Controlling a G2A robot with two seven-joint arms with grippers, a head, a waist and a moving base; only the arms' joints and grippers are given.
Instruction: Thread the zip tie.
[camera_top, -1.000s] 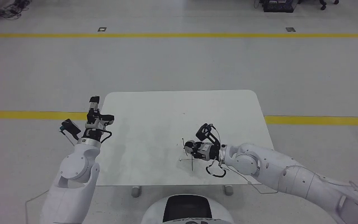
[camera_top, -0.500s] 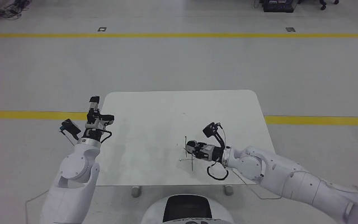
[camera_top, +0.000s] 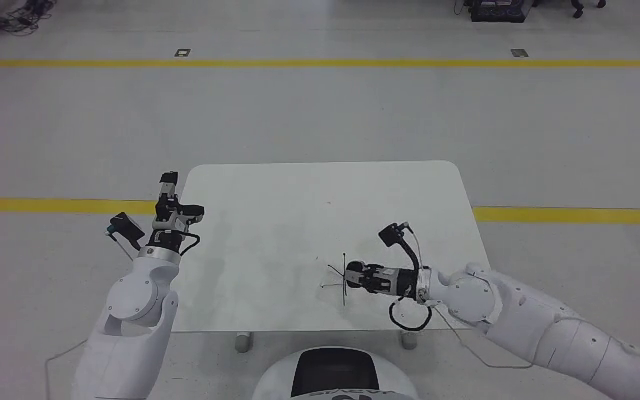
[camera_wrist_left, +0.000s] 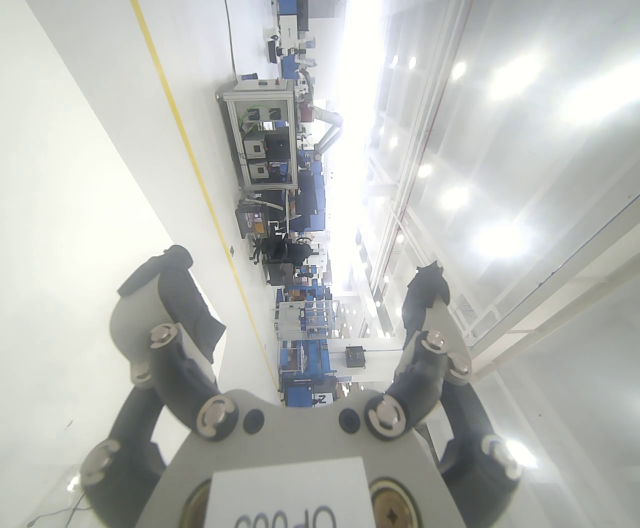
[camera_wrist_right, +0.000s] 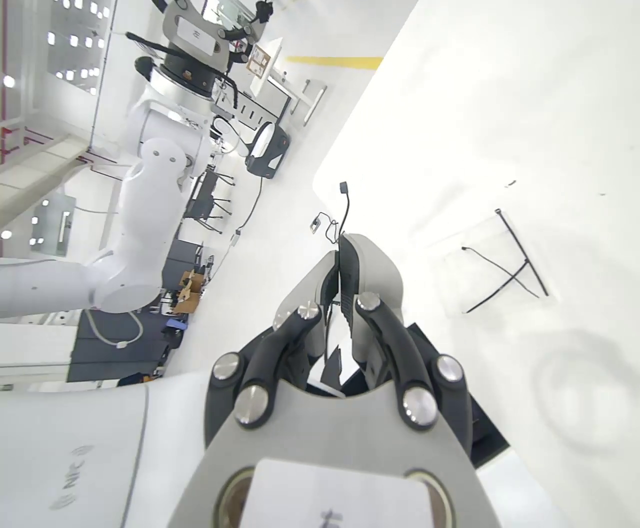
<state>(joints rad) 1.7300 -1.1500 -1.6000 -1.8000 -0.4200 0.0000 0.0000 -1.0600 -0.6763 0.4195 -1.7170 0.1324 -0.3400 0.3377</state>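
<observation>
My right gripper (camera_wrist_right: 340, 246) is shut on a thin black zip tie (camera_wrist_right: 346, 210), whose head end sticks out beyond the fingertips, above the white table (camera_top: 300, 200). In the top view this gripper (camera_top: 352, 275) sits over the table's near middle, right beside a few loose black zip ties (camera_top: 334, 279) that lie crossed on the surface; the same loose zip ties (camera_wrist_right: 520, 265) lie off to one side of the fingers in the right wrist view. My left gripper (camera_top: 178, 197) stands open at the table's left edge, pointing level toward the far side, with nothing between its fingers (camera_wrist_left: 165, 280).
The far half and right part of the table are bare white surface. A black cable loops under my right wrist (camera_top: 410, 315) near the table's front edge. Yellow floor lines run behind the table.
My right arm has drawn back to the right and toward the table's near edge, gripper still shut. The left arm has not moved.
</observation>
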